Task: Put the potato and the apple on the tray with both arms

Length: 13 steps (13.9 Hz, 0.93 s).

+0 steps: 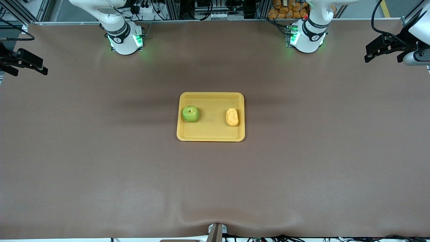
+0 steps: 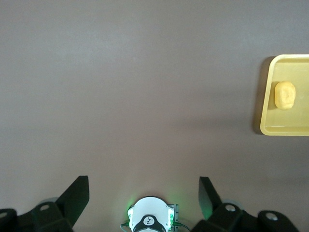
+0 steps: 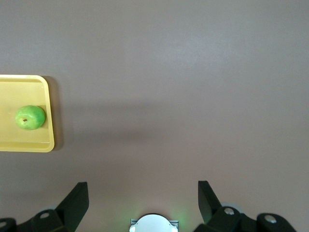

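The yellow-orange tray [image 1: 211,133] lies in the middle of the table. On it rest the green apple [image 1: 190,114] toward the right arm's end and the lumpy yellow potato [image 1: 232,117] toward the left arm's end, well apart. My left gripper [image 1: 371,53] hangs open and empty over bare table at the left arm's end. Its wrist view shows the potato [image 2: 284,94] on the tray [image 2: 285,128] off to one side of the gripper [image 2: 144,193]. My right gripper [image 1: 32,65] hangs open and empty over the right arm's end; the apple [image 3: 30,117] and tray [image 3: 26,143] show beside the gripper [image 3: 143,195].
The two green-lit arm bases [image 1: 125,40] [image 1: 307,38] stand at the table's back edge. A small metal fixture [image 1: 216,232] sits at the table's front edge, where the brown mat buckles slightly. Orange items [image 1: 289,10] are stacked off the table past the left arm's base.
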### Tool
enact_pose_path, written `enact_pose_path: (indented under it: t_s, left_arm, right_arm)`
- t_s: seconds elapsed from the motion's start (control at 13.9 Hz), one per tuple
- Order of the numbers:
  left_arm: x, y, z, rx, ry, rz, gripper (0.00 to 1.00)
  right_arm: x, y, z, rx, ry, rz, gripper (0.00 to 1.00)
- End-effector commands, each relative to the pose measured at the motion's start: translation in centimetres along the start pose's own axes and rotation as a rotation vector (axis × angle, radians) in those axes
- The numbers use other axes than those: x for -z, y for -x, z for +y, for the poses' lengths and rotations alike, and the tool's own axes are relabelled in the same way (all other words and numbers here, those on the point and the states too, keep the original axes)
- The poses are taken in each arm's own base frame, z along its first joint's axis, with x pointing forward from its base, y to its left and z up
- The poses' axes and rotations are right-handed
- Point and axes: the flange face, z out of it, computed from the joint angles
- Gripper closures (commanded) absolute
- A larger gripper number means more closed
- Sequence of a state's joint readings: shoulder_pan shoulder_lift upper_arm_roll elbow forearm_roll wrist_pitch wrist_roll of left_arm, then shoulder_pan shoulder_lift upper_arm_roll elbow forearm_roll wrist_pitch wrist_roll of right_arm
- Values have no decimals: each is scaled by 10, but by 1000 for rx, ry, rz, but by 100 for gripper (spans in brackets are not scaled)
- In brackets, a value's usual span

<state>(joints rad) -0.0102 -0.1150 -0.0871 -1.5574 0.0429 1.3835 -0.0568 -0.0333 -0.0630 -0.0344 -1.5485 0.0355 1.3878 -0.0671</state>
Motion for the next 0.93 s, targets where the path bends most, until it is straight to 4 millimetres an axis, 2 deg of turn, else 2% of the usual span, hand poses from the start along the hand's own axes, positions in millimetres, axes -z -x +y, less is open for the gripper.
enact_pose_path:
  t_s: [0.0, 0.36, 0.86]
  left_arm:
    - [9, 4, -6, -5, 12, 7, 0]
    - [7, -2, -3, -6, 6, 6, 0]
    - [8, 0, -3, 4, 3, -4, 0]
  right_arm:
    - [5, -1, 0, -4, 11, 3, 0]
    - [5, -1, 1, -6, 11, 3, 0]
    - [5, -1, 1, -4, 11, 5, 0]
